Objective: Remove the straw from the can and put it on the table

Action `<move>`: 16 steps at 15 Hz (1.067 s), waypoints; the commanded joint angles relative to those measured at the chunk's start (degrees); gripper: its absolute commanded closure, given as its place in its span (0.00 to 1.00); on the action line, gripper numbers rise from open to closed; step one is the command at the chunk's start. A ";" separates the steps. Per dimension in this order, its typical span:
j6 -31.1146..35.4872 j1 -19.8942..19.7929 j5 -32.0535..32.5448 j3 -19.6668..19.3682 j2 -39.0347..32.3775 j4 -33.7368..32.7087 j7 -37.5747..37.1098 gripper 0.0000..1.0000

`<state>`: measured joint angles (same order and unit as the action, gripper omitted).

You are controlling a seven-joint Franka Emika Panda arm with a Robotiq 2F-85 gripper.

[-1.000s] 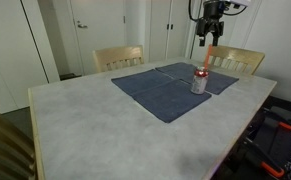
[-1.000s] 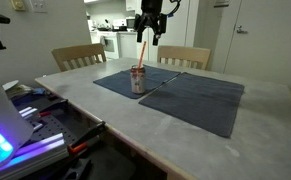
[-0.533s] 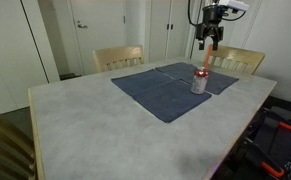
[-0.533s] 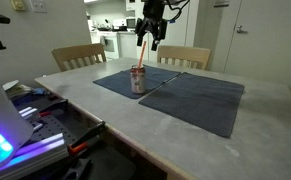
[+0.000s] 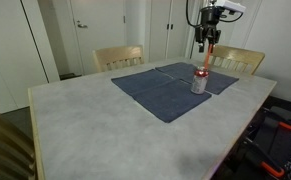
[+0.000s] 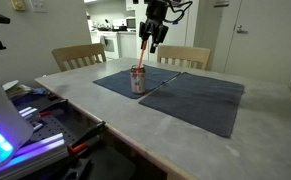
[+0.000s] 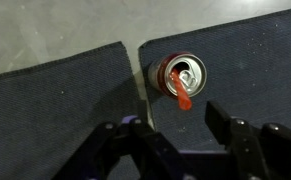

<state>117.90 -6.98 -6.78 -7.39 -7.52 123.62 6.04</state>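
Wrist view shows jaws apart above the can (image 7: 190, 68) on the worktop (image 7: 45, 25), straw (image 7: 178, 90) leaning in it; approach step, I'd judge, next lowering to straddle the straw and close.

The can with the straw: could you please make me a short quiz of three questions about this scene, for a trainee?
1. True or false: the straw is already out of the can.
2. The can stands on: A a plate; B a dark blue mat; C a tray.
3. Fill the gap: in the wrist view, the gripper above the can is ____ (open or shut).
Key: 1 false; 2 B; 3 open.
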 commanded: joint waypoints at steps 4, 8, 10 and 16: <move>-7.15 -0.84 0.00 0.24 -3.31 -4.31 1.05 0.55; -12.58 -0.77 0.58 0.32 -4.51 -5.91 1.00 0.38; -14.81 -0.79 0.53 0.35 -4.85 -6.52 1.12 0.35; -14.94 -0.84 -0.11 0.37 -5.03 -7.13 0.85 0.89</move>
<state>104.36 -7.12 -6.54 -7.38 -11.14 118.51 6.07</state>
